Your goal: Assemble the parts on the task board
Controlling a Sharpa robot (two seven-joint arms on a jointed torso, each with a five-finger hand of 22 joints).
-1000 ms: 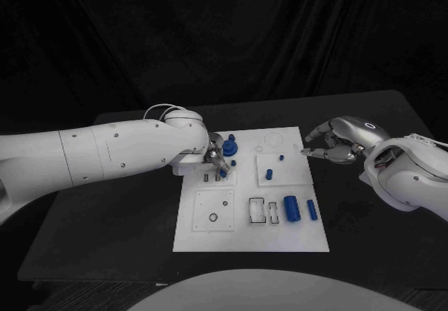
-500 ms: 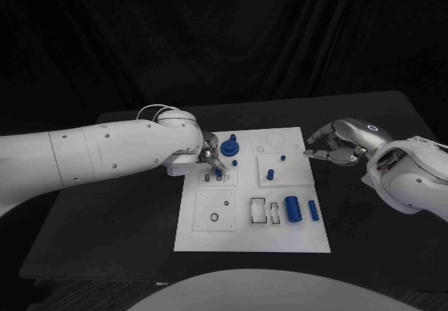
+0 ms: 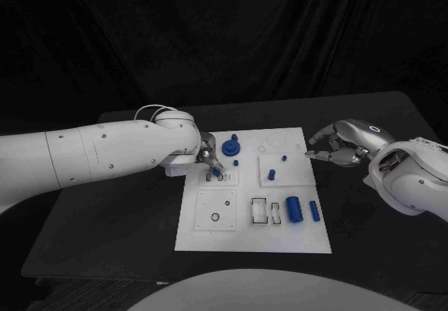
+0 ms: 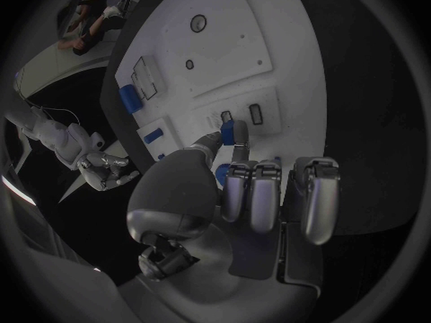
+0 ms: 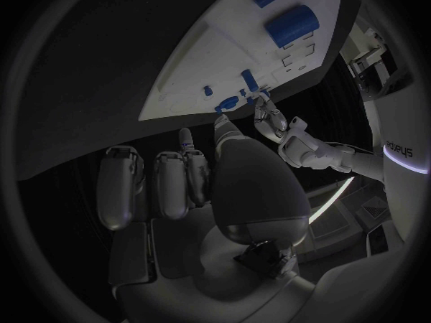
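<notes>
Black table (image 3: 112,227), task board (image 3: 243,233), blue parts (image 3: 293,208)

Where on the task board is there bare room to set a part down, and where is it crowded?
The task board is bare along its near edge, below the square plate and the two lying blue cylinders. The far half is crowded: the left hand pinches a blue part beside standing blue pieces.

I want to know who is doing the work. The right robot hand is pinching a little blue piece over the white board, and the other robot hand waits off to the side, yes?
Almost, but the sides are swapped. The left robot hand pinches the small blue part over the task board, as the left wrist view shows. The right robot hand waits beside the board, holding nothing.
</notes>
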